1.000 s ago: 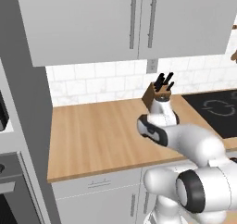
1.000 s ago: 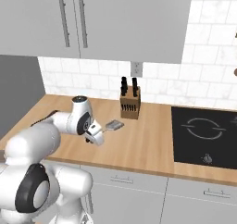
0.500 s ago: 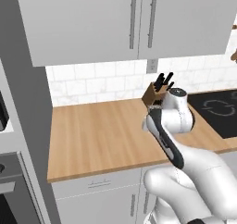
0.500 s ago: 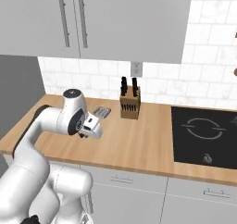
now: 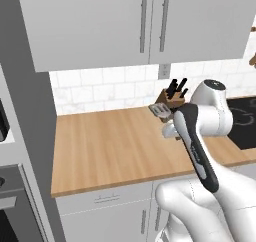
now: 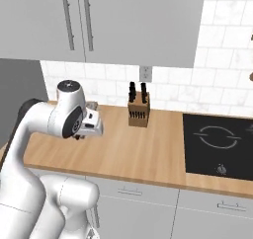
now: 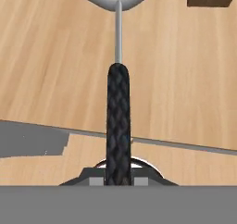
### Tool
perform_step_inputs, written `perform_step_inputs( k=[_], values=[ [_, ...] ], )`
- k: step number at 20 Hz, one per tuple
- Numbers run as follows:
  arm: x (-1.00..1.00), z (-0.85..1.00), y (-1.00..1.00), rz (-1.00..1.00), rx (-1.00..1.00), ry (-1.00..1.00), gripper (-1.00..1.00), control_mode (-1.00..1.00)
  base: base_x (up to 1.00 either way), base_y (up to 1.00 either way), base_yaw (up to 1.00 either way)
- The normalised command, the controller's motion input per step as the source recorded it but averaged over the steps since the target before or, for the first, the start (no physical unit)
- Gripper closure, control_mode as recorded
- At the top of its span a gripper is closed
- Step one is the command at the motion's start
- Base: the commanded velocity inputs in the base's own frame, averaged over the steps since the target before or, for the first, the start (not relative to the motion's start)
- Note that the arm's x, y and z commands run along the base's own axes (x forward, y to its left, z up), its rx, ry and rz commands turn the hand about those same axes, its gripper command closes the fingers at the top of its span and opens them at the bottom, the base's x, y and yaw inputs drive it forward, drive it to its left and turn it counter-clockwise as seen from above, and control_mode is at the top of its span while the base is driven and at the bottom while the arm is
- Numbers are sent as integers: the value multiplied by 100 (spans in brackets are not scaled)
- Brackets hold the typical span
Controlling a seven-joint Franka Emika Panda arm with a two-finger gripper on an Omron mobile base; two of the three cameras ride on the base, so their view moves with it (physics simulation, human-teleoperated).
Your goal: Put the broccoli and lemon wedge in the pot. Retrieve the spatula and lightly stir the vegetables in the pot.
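Keep the gripper (image 7: 118, 181) pinched firmly on the spatula (image 7: 118, 112) handle, head level ahead of it, while carrying it potward.

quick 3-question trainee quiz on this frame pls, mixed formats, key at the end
1. True or false: the tool is shut on the black handle of the spatula.
2. Multiple choice: in the left base view, the spatula's metal head shows in front of
A. the stove top
B. the knife block
C. a sink
3. Fill in: the spatula is held above the wooden ____.

Key
1. True. The hand view shows the handle running up from between the fingertips.
2. B.
3. Counter.
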Motion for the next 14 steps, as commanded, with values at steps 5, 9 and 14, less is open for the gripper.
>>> perform_step_inputs(
  k=[5,9,14],
  values=[
    [-87,98,7,22,-8,-9,100,-100,0,0,0],
    [-86,94,0,15,-4,-14,100,-100,0,0,0],
    [-40,41,0,7,0,-11,100,-100,0,0,0]
  ],
)
